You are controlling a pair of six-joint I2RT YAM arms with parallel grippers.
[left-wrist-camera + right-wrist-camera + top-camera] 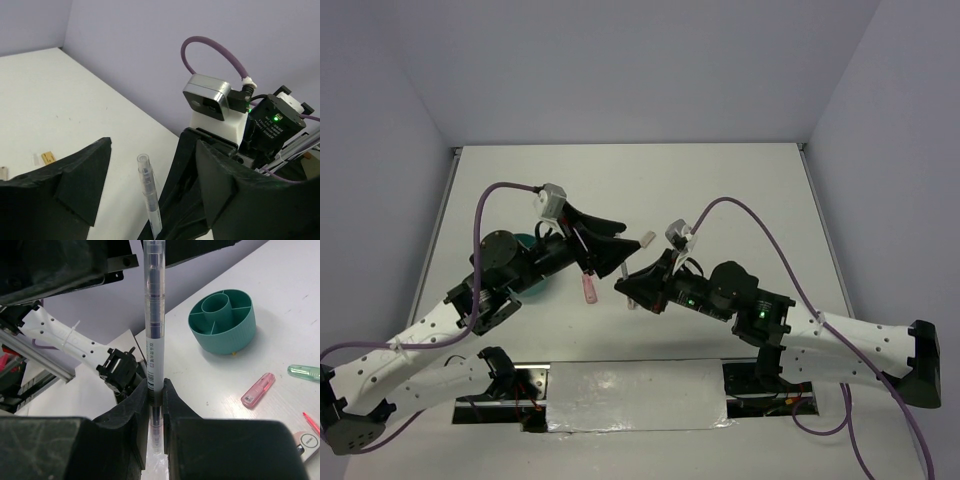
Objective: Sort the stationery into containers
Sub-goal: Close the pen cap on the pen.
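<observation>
Two grippers are facing each other, tip to tip, above mid-table. Right gripper [156, 390] is pinching the thin dark pen [152, 315] low on its clear barrel, jaws closed snug on it. The pen is standing straight up out of the fingers, its lower end showing between them. Left gripper [152, 147] is gaping wide, with the pen's upper tip sitting in the gap; as far as the left wrist view shows, it is touching neither finger. Teal organizer [222, 322] is resting on the table [720, 190]. From above, the left arm is covering most of it and only slivers of teal are showing. Pink stick [258, 390] is lying near the organizer, apart from it. Mint-green tube [305, 372] and thin pink pen [311, 422] are both being cut off at the frame edge. Pink-white clip [307, 442] is peeking from the corner, only part of it in frame. Tan nub [47, 157] is lying well apart, small and blurred.
</observation>
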